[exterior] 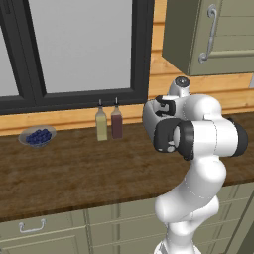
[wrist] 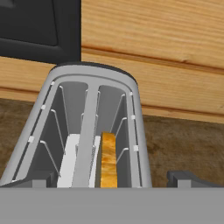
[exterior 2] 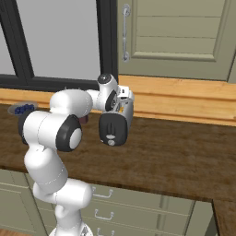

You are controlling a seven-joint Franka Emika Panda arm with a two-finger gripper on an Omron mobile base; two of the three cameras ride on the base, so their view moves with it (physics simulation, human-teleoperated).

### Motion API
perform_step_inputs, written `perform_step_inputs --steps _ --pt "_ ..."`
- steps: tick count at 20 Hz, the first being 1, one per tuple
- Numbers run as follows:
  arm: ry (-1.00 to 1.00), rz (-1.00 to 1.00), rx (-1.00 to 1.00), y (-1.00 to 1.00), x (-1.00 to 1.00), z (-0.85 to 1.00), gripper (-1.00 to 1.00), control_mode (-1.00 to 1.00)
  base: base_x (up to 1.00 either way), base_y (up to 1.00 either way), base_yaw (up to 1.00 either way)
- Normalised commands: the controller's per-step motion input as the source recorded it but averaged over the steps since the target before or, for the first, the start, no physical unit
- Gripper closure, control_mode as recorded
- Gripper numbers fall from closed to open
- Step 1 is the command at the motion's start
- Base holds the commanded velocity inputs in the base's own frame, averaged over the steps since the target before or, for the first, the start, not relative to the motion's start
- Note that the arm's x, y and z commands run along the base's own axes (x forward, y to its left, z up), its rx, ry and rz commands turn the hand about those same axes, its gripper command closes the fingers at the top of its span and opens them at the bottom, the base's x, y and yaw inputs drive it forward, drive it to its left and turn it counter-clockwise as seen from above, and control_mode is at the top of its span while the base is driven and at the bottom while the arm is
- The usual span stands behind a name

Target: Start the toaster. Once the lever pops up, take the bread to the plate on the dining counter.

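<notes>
**Pincer over toaster, jaws wide, holding nothing**

My pincer (wrist: 111, 181) hangs right above the toaster (wrist: 89, 78), looking down into its two slots. Jaws spread as wide as they go, nothing between them; one dark fingertip (wrist: 186, 178) shows at lower right of the hand view, the other at lower left, straddling the toaster's top. The bread (wrist: 108, 159) sits in the right-hand slot, golden-brown edge up, directly below my pincer and not touched. A pale piece shows in the left slot; can't tell what.

The toaster stands on the wooden counter (exterior: 74, 173) against the wood wall under the dark window frame (exterior: 141, 59). In the left base view my arm (exterior: 198, 134) blocks part of the toaster. To its left stand two bottles (exterior: 109, 123), and well off to the left a bowl of blueberries (exterior: 37, 136). Green cabinet (exterior 2: 175, 37) above.
</notes>
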Motion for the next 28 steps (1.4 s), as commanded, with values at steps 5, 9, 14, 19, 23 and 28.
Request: perform_step_inputs --steps 5,9,14,19,23,28 --pt "0.00 0.00 0.00 0.00 0.00 0.00 -1.00 -1.00 0.00 0.00 0.00" --pt "0.00 0.00 0.00 0.00 0.00 0.00 -1.00 -1.00 0.00 0.00 0.00" --pt "0.00 0.00 0.00 0.00 0.00 0.00 -1.00 -1.00 0.00 0.00 0.00" --pt "0.00 0.00 0.00 0.00 0.00 0.00 -1.00 -1.00 0.00 0.00 0.00" --pt "0.00 0.00 0.00 0.00 0.00 0.00 -1.00 -1.00 0.00 0.00 0.00" --pt "0.00 0.00 0.00 0.00 0.00 0.00 -1.00 -1.00 0.00 0.00 0.00"
